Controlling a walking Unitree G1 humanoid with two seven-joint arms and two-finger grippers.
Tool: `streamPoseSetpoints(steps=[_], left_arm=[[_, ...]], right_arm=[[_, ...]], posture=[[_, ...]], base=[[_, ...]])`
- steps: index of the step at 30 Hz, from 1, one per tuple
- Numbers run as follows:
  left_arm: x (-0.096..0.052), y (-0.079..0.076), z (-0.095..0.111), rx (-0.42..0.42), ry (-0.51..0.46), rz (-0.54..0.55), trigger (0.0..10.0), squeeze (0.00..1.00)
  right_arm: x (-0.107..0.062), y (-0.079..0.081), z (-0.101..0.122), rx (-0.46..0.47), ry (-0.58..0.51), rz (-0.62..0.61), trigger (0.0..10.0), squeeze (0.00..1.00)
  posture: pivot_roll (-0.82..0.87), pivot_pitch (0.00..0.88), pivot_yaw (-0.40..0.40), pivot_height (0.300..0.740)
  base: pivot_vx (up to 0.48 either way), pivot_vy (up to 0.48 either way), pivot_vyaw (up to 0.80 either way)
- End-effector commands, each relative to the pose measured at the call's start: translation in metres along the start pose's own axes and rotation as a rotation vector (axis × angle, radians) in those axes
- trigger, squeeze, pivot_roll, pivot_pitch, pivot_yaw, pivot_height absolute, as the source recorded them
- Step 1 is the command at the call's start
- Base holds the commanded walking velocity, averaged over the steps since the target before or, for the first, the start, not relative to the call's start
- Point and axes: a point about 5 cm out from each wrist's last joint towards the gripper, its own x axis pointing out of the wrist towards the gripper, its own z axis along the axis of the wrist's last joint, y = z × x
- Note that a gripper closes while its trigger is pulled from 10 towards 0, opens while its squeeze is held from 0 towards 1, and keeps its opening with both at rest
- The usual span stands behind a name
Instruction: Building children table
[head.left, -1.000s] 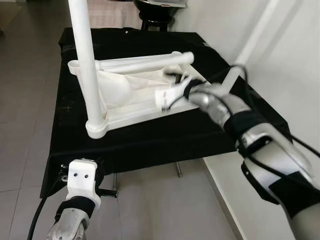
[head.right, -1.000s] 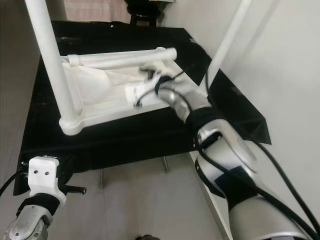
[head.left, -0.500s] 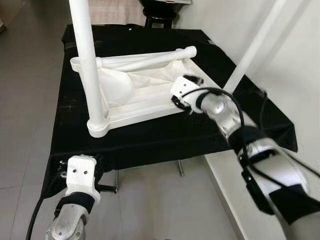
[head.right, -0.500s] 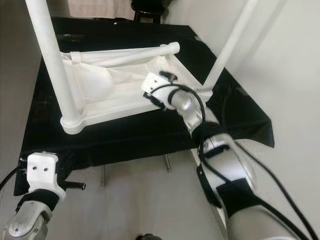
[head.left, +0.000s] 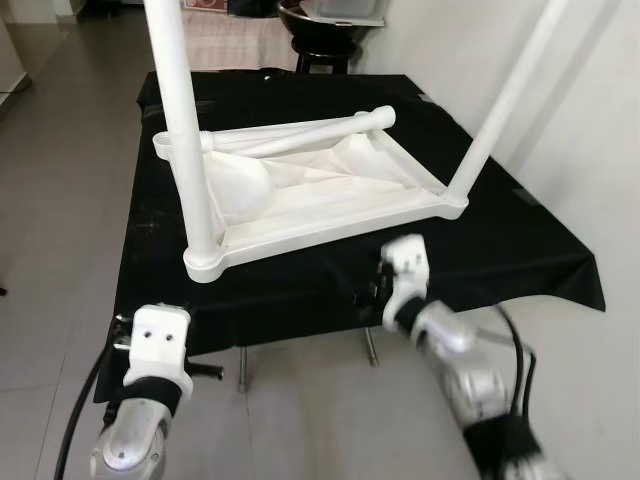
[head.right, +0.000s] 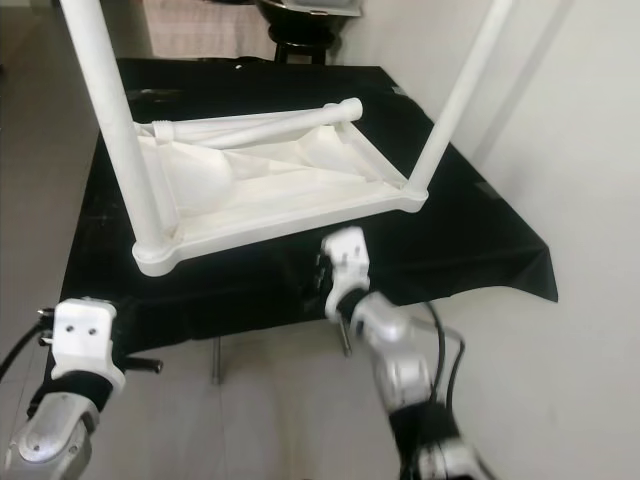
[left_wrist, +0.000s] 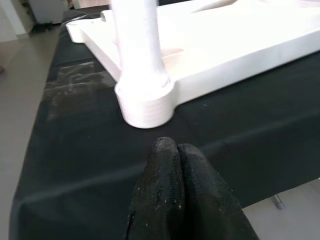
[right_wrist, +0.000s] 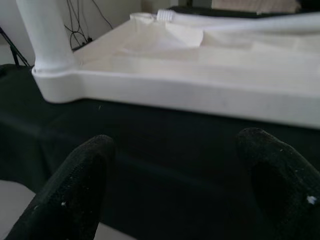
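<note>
From my head cameras I look down on a white children's table top (head.left: 300, 195) lying upside down on a black cloth-covered table (head.left: 500, 240). Two white legs stand up from it: one at the near left corner (head.left: 185, 130), one at the near right corner (head.left: 505, 100). A third white leg (head.left: 300, 130) lies loose across the far side of the upturned top. My right gripper (head.left: 372, 295) hangs at the near edge of the black cloth, below the white top and apart from it. My left gripper (left_wrist: 172, 155) is low at the near left corner of the cloth, idle.

My left wrist camera looks along my left fingers (left_wrist: 162, 170), pressed together with nothing between them, towards the base of the near left leg (left_wrist: 142, 75) where it meets its round corner socket.

My right wrist camera shows my right fingers (right_wrist: 80, 175) spread wide and empty, facing the long white edge of the table top (right_wrist: 200, 95) across the black cloth.
</note>
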Motion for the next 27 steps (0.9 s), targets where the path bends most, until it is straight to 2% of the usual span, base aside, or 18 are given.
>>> streamPoseSetpoints(steps=[1, 6, 9, 16, 27], left_arm=[[-0.003, 0.001, -0.006, 0.007, 0.030, 0.022, 10.0, 0.00], [-0.002, 0.003, -0.007, -0.002, 0.031, 0.055, 10.0, 0.00], [0.002, 0.003, -0.009, -0.002, 0.030, 0.078, 10.0, 0.00], [0.006, 0.003, -0.012, -0.011, 0.035, 0.077, 10.0, 0.00], [0.012, 0.005, -0.014, -0.017, 0.040, 0.075, 10.0, 0.00]], right_arm=[[0.004, -0.005, 0.013, -0.020, -0.052, -0.021, 10.0, 0.00], [0.010, -0.009, 0.016, -0.019, -0.060, -0.032, 10.0, 0.00], [0.010, -0.004, 0.021, -0.024, -0.054, -0.033, 10.0, 0.00], [0.006, -0.004, 0.025, -0.029, -0.043, -0.057, 10.0, 0.00], [0.011, -0.001, 0.025, -0.043, -0.039, -0.053, 10.0, 0.00]], posture=[[-0.25, 0.041, -0.092, 0.740], [-0.25, 0.034, -0.093, 0.740], [-0.25, 0.019, -0.092, 0.740], [-0.25, 0.011, -0.094, 0.740], [-0.26, 0.007, -0.083, 0.740]], base=[[0.000, 0.480, 0.00], [0.000, 0.480, 0.00], [0.000, 0.480, 0.00], [0.000, 0.480, 0.00], [0.000, 0.480, 0.00]])
